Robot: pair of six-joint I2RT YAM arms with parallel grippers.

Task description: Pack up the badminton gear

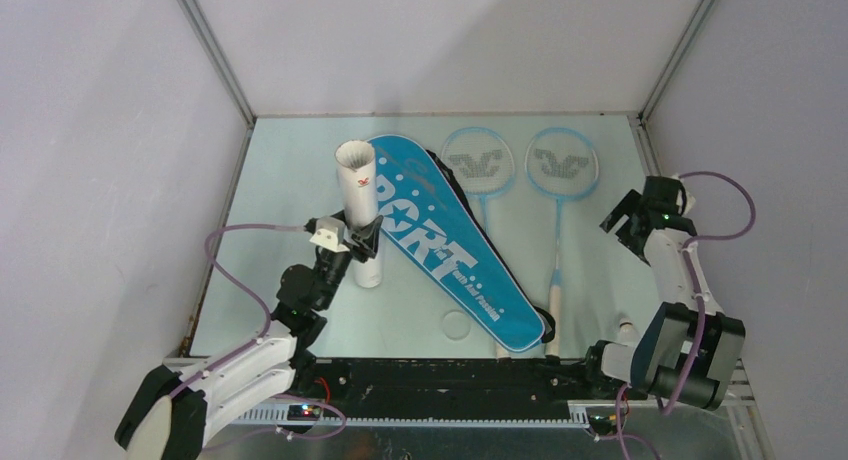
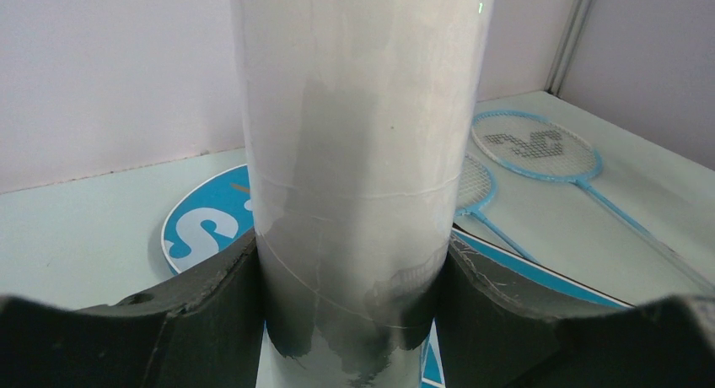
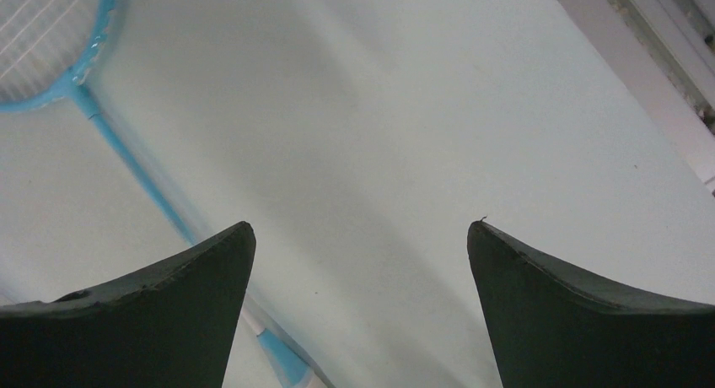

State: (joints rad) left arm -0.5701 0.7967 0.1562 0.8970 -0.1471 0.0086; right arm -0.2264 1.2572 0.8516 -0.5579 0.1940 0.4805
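The pale table (image 1: pixel 300 180) carries everything. Largest on it is the blue racket bag (image 1: pixel 455 245), lying flat on a diagonal through the middle. Just right of it the two rackets (image 1: pixel 562 163) lie side by side, heads toward the far wall, not yet bagged. The white tube (image 1: pixel 360 215) is held tilted at the bag's left edge with its open mouth up. The left fingers (image 2: pixel 215 299) are clamped on it near the middle, one on each side. The right fingers (image 3: pixel 194 287) are spread wide and hold nothing, hanging over bare table beside a racket shaft. One small shuttlecock (image 1: pixel 627 328) sits at the near edge by the right arm's base. This looks like the tube-filling step, the left arm steadying the tube. The next move probably calls for the right arm to reach back for the shuttlecock, pinch it lightly and line it up over the mouth.
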